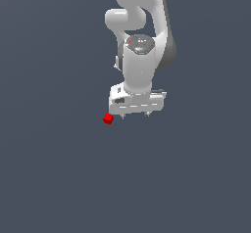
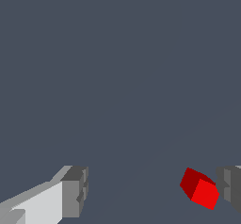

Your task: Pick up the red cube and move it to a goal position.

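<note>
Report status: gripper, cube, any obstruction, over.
Gripper open, empty. Red cube not gripped, sits between the fingers in the wrist view, close beside one pad. Nothing else in view to block.

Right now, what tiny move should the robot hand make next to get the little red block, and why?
Probably slide sideways to center on the red block. In the wrist view the gripper is open, and the block sits close beside one finger, far from the other, not yet gripped.
</note>
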`<state>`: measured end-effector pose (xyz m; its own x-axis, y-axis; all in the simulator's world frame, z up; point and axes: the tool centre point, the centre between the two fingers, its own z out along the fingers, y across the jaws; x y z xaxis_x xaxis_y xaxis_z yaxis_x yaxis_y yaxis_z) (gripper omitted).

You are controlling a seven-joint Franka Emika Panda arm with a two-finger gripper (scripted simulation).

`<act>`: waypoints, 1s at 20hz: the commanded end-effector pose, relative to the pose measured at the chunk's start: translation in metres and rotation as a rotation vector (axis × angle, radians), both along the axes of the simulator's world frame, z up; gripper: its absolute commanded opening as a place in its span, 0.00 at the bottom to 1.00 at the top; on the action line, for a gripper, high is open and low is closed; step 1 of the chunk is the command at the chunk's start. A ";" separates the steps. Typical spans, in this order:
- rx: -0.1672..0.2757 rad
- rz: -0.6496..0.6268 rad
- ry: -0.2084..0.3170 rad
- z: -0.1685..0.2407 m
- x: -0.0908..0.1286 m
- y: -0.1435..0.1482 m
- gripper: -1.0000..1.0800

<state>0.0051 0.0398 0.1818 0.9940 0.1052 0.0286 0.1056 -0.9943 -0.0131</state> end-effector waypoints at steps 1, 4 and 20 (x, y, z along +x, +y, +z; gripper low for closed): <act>0.000 0.000 0.000 0.000 0.000 0.000 0.96; 0.000 -0.006 0.000 -0.002 -0.001 -0.002 0.96; -0.009 -0.250 0.018 -0.096 -0.048 -0.086 0.96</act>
<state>-0.0349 -0.0347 0.0988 0.9939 -0.1098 0.0137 -0.1098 -0.9939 -0.0059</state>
